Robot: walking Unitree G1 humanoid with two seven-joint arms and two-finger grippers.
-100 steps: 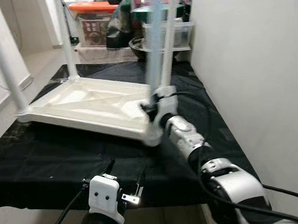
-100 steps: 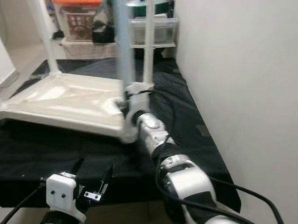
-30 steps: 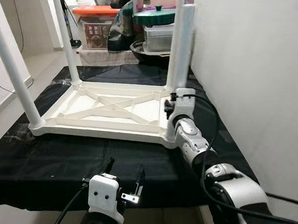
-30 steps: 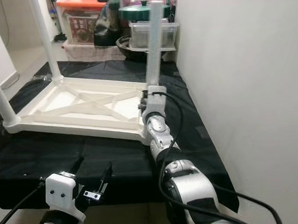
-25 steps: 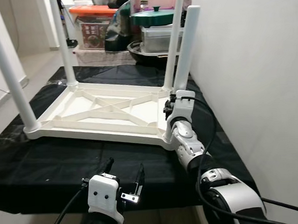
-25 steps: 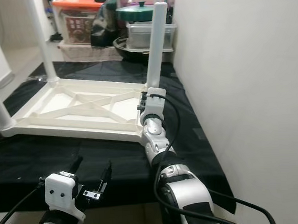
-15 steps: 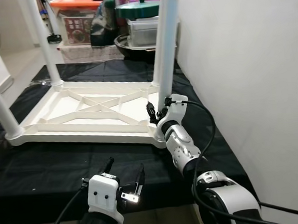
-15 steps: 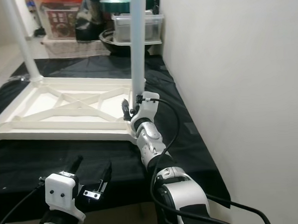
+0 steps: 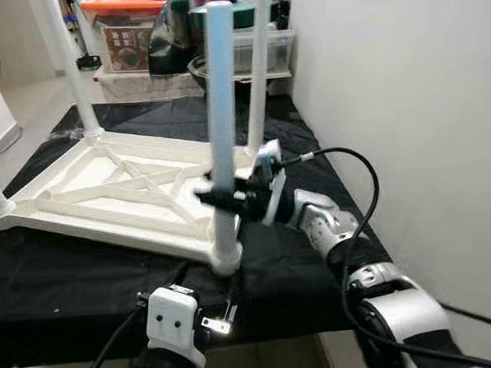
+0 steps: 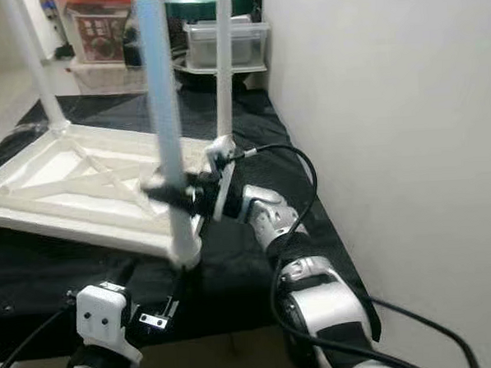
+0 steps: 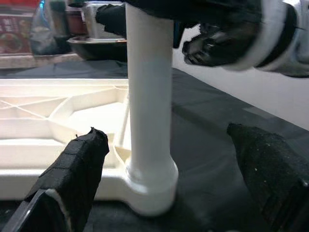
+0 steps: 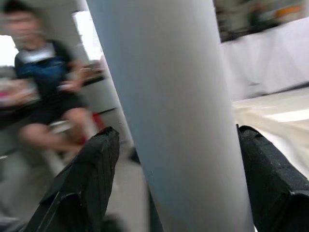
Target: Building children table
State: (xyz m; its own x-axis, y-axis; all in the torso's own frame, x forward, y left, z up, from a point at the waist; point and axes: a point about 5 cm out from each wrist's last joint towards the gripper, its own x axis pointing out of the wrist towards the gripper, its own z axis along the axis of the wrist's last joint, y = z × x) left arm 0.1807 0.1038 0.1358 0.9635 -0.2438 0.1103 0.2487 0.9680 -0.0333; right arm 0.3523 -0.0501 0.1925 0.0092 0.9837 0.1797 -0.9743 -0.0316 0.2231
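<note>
A white children's table (image 9: pixel 106 191) lies upside down on a black cloth, legs pointing up, its near corner raised a little. My right gripper (image 9: pixel 221 198) is shut on the near right table leg (image 9: pixel 221 111), low down near its socket. In the right wrist view that leg (image 12: pixel 169 121) stands between the black fingers (image 12: pixel 91 179). My left gripper (image 9: pixel 203 289) is open, low at the front edge, just in front of that leg's base (image 11: pixel 149 188), touching nothing.
A white wall (image 9: pixel 406 101) runs close along the right. Behind the table stand storage boxes (image 9: pixel 139 33) and a green-lidded pot (image 10: pixel 207 6). The cloth's front edge (image 9: pixel 73 350) is near my left arm. A blurred person (image 12: pixel 43 82) sits in the background.
My right gripper has swung left with the leg in its grip. The table has turned and tipped, bringing that corner nearer the front edge. The left gripper has stayed put.
</note>
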